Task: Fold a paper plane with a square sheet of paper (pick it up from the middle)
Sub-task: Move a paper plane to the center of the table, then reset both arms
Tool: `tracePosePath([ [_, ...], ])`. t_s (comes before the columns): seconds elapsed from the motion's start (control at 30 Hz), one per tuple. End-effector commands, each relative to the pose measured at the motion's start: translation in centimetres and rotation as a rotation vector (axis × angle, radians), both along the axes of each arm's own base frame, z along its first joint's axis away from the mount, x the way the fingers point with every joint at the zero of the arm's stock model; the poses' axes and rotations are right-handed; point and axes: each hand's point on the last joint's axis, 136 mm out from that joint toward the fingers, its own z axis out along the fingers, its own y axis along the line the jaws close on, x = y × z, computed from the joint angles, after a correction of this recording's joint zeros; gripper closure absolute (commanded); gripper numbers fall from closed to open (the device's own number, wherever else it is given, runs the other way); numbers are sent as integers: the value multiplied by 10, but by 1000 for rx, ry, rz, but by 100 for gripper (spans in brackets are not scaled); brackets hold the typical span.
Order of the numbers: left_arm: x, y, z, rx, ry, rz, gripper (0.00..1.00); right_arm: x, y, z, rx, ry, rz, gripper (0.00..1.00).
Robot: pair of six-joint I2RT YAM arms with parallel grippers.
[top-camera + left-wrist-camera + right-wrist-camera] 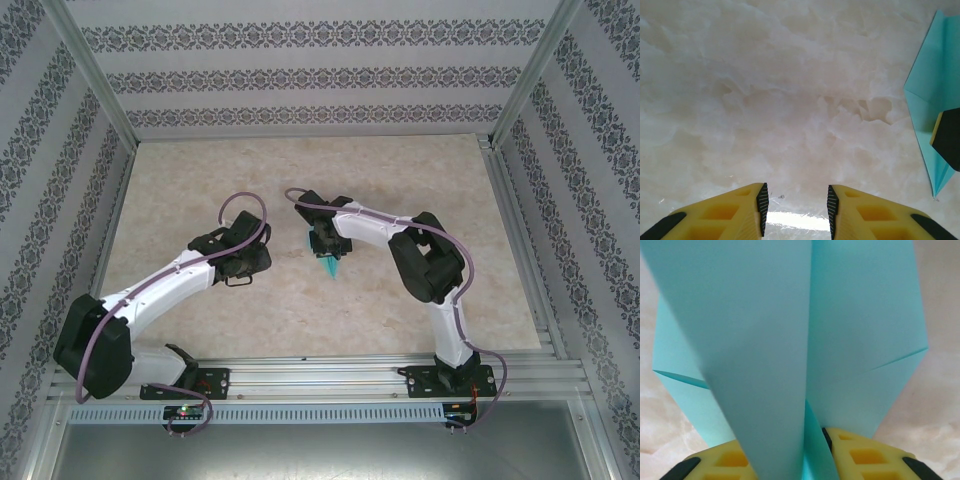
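You see the paper plane [740,340] in plain turquoise-teal. The tabletop [300,170] is cream with pale marble veins. The jaws are yellow, their pads [762,201] black. The left arm [150,290] and right arm [370,225] are white with black joints and mauve cables [240,196]. The walls [300,75] carry grey floral stripes.

From my remote seat, the left arm [150,285] and the right arm [375,225] look alike: white shells, black joint housings, and a mauve cable looped along each one's links. Both black base plates are bolted onto the aluminium rail [320,365], and a small board with a red light sits just below each one. Up-counter from the rail, the left claw [795,200] has yellow, cut-out fingers [735,212] faced with black ribbed pads. The right claw [327,243] has matching yellow fingers [865,455].
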Motion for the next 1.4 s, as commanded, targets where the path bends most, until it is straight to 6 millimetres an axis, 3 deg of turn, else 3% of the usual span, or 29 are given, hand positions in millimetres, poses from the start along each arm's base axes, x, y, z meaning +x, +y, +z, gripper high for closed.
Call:
tracePosePath([
  [0.0,13,-1,13,-11,-38,7,61,-23,-14,-48,-98,110,-30,65],
  [0.27,15,0,16,-4,-49,7,61,-18,-10,-23,-65,64,-23,58],
  [0.77,18,1,23,3,-75,-4,59,-3,-6,71,62,-103,-9,49],
  [0.87,19,5,27,24,-86,-2,59,-2,-13,94,60,-164,-13,49],
  [0.97,20,15,32,73,-112,7,57,2,-31,132,53,-305,-15,48],
  [1.1,26,44,42,210,-167,42,49,3,-85,187,-58,-554,-69,41],
  [1.17,29,63,50,282,-198,77,38,2,-119,209,-144,-686,-111,34],
  [1.23,33,87,56,347,-237,131,19,1,-157,219,-233,-803,-169,27],
  [1.37,33,138,55,437,-266,266,3,-5,-218,202,-361,-886,-211,20],
])
